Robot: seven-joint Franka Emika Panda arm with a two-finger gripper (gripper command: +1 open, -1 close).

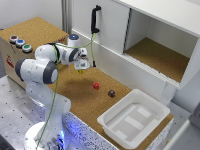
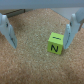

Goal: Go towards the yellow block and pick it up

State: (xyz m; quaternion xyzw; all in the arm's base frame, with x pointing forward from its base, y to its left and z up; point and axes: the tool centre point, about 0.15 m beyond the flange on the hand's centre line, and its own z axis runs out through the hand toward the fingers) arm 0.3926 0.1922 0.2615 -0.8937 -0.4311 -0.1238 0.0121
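Note:
The yellow block [image 2: 55, 44] is a small yellow-green cube with a dark letter on its face, lying on the cork surface. In the wrist view it sits between my two fingers [image 2: 10, 32], nearer to one of them and touching neither. My gripper [image 2: 39, 45] is open. In the exterior view the gripper [image 1: 82, 66] hangs just above the yellow block [image 1: 80, 72], which shows only as a small yellow spot under the fingertips.
A small red block [image 1: 96, 85] and a small dark block [image 1: 111, 93] lie on the cork toward the exterior view's right. A white tray [image 1: 116, 127] stands in front of them. A box with coloured buttons [image 1: 20, 42] and a white cabinet with a black handle [image 1: 95, 20] border the surface.

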